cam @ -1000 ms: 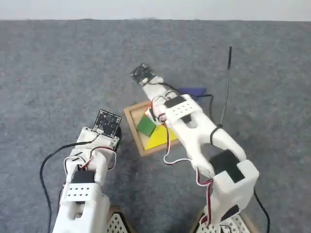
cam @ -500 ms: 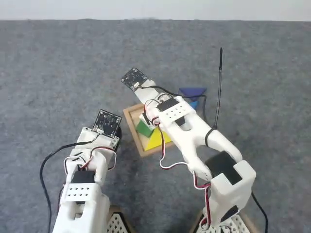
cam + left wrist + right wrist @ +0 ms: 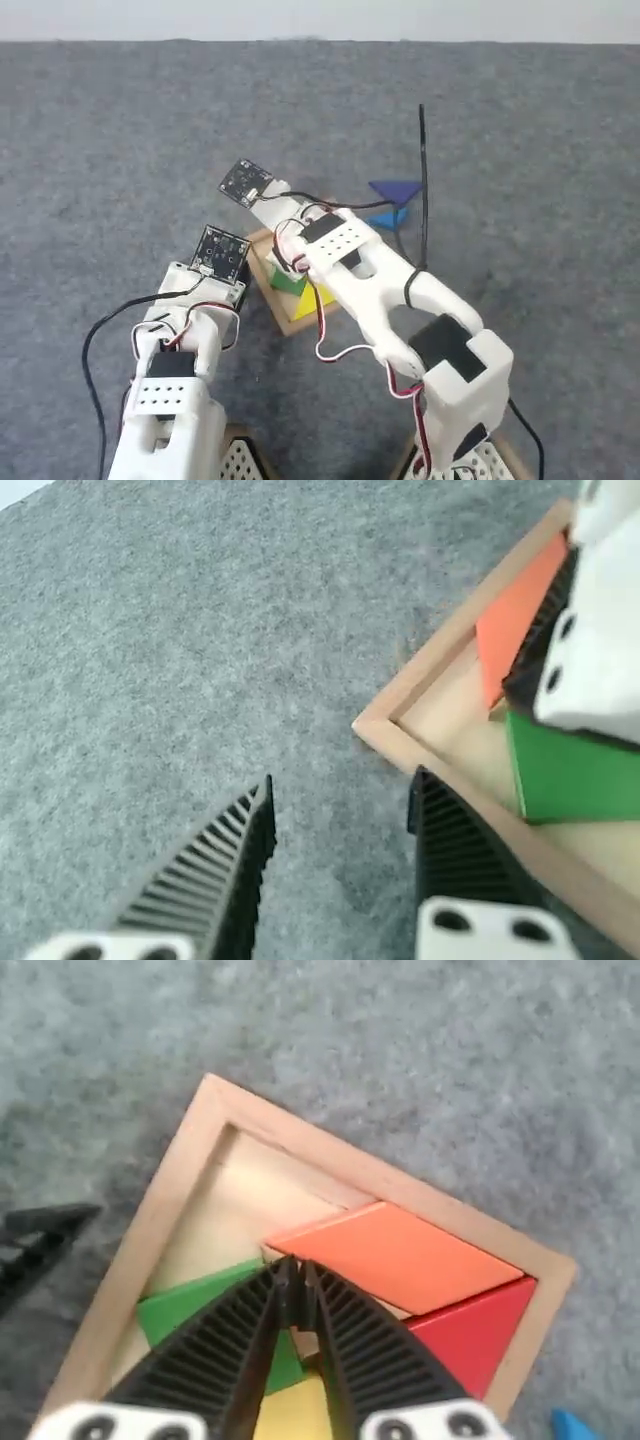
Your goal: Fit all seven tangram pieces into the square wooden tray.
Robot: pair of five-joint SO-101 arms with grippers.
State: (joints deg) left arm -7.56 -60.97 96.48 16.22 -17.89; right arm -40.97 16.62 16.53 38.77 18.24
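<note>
The right gripper [image 3: 292, 1285], fingers pressed together on nothing, is pointing down into the wooden tray [image 3: 190, 1150] where the green piece [image 3: 185, 1310] is meeting the orange piece [image 3: 400, 1255]. Four pieces are lying inside, counting the red piece [image 3: 475, 1330] and the yellow piece [image 3: 290, 1410]. The left gripper [image 3: 340, 795], fingers spread, is hanging at the tray's corner. Two are lying outside on the grey carpet [image 3: 120, 130], the dark blue triangle [image 3: 397, 189] and the light blue piece [image 3: 393, 216].

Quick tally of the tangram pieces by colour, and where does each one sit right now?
orange piece: 1, in the tray
red piece: 1, in the tray
green piece: 1, in the tray
yellow piece: 1, in the tray
dark blue piece: 1, on the table beyond the tray
light blue piece: 1, on the table
Total: 6 pieces made out
</note>
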